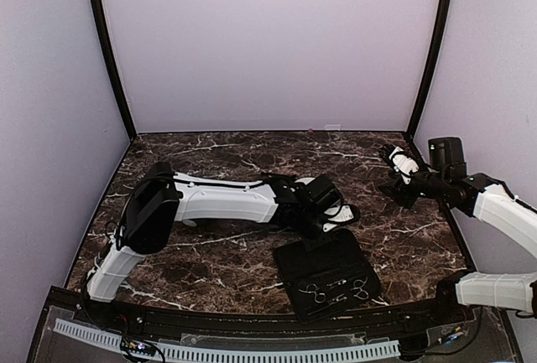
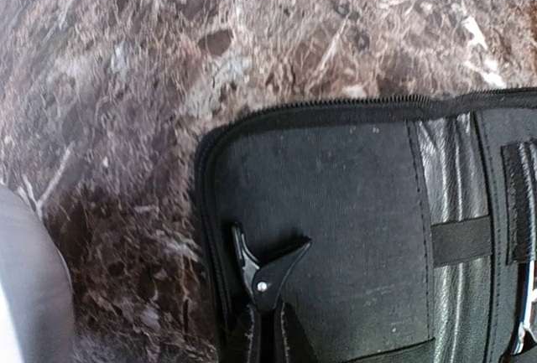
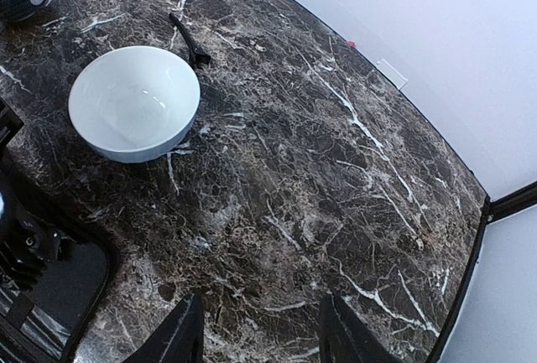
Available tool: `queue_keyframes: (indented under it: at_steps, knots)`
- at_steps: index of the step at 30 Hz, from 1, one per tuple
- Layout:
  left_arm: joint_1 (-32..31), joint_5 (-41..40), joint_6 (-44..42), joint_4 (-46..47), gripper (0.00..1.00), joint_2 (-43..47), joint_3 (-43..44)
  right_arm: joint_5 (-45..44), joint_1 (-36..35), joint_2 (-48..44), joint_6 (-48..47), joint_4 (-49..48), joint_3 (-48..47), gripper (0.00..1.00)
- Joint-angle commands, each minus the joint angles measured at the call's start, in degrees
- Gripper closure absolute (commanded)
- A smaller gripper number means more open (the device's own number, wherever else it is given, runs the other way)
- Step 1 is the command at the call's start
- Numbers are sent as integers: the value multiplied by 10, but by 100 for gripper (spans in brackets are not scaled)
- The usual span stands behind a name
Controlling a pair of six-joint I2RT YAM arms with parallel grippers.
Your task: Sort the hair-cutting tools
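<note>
Hair clip (image 2: 264, 275): at the black case's (image 2: 336, 212) corner.
Left gripper (image 2: 268, 334): clamped on its prong end, I judge about to let go.
Right gripper (image 3: 262, 334): apart, empty, held clear.

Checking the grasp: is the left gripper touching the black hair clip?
Touching. The left wrist view shows the left gripper shut on the hair clip, its fingers pressed against both sides.

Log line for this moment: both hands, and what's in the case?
left hand: shut on black clip, at case edge | right hand: open, empty, above table | scissors: in case | white bowl: empty
</note>
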State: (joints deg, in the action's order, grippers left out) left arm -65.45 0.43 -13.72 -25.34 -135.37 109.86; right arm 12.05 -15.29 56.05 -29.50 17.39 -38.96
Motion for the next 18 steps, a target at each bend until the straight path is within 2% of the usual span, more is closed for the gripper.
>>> queue_keyframes:
  at_steps: [1, 10, 18]
  knots:
    - [1, -3, 24, -36, 96, 32, -27, 8, 3, 1, 0, -2, 7, 53]
    - [1, -1, 55, -16, 96, 62, -72, 8, 3, 3, 0, -2, 7, 53]
    - [-11, 24, 31, 8, 95, 79, -117, 11, 3, 3, 0, -1, 7, 53]
